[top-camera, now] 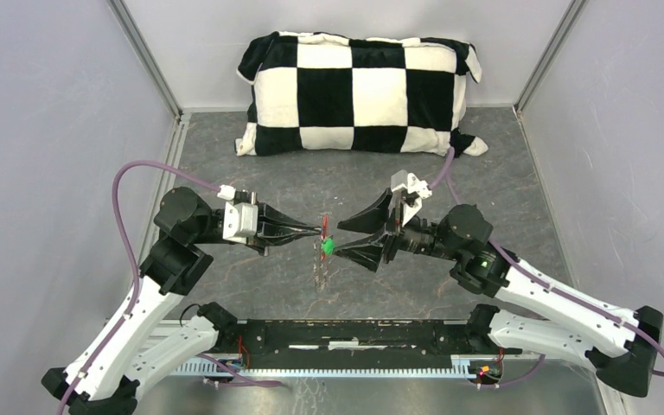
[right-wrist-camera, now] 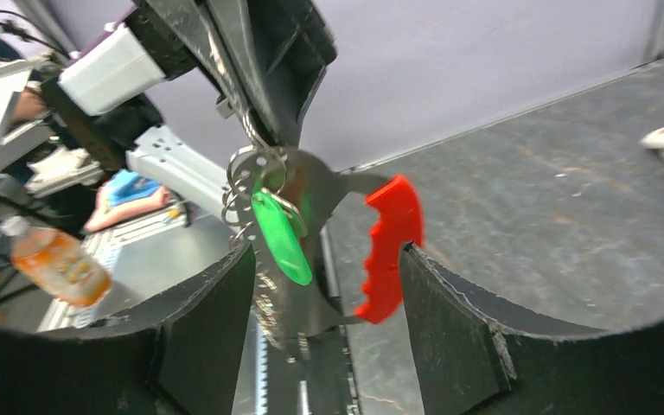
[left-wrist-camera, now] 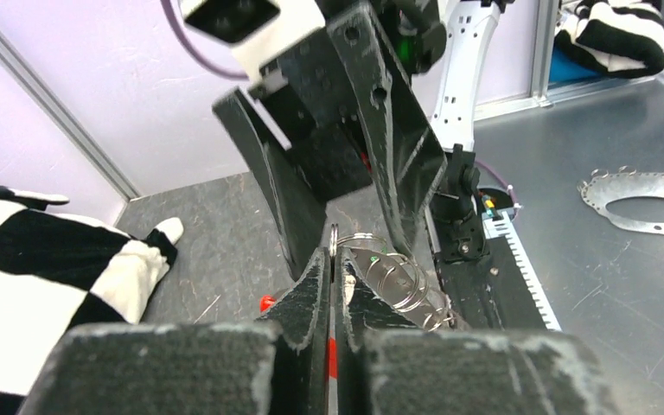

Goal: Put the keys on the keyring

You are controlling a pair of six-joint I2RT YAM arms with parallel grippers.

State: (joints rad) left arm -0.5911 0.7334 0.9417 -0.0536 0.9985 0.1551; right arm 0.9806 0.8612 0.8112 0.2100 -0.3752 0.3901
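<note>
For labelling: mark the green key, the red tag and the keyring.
green key (right-wrist-camera: 281,238): right wrist view, plastic head.
red tag (right-wrist-camera: 387,233): right wrist view, its middle.
keyring (left-wrist-camera: 398,278): left wrist view, silver loops.

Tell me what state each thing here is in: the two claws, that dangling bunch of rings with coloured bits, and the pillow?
left gripper: shut, pinching the keyring.
right gripper: open, a finger on either side of the hanging bunch, gripping nothing.
keyring: lifted off the table, dangling.
green key: hanging among the rings.
red tag: hanging beside the green key.
pillow: lying at the back of the table.
</note>
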